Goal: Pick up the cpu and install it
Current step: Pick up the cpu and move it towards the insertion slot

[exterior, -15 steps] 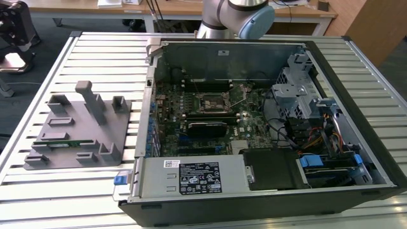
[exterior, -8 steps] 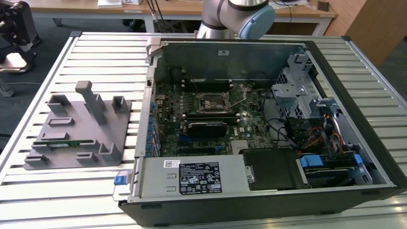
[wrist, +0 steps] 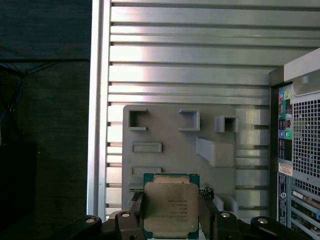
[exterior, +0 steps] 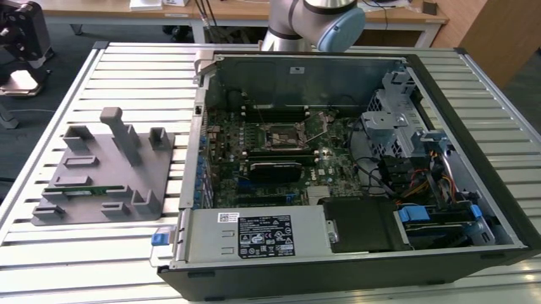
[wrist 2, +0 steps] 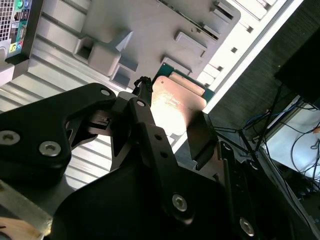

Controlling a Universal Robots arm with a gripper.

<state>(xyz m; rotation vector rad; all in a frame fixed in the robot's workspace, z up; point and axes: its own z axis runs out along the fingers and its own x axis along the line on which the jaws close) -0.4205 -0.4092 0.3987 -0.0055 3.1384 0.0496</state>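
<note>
The cpu [wrist: 171, 202] is a flat square chip with a silver-grey metal top and a green rim. My gripper [wrist: 171, 212] is shut on it, one black finger [wrist: 135, 212] on each of two opposite edges. In the second wrist view the cpu [wrist 2: 177, 102] shows edge-on and shiny between the black fingers [wrist 2: 142, 100]. It hangs well above the grey holder tray [wrist: 170, 130] on the slatted table. In the exterior view the arm [exterior: 313, 22] stands beyond the open computer case [exterior: 338, 253], whose motherboard socket [exterior: 283, 134] lies near the middle of the board.
The grey holder tray [exterior: 106, 171] lies at the exterior view's left of the case, with upright posts and a green memory stick [exterior: 80, 190] on it. The case's rear panel [wrist: 300, 150] is close beside the tray. The slatted table's edge [wrist: 97, 100] drops to dark floor.
</note>
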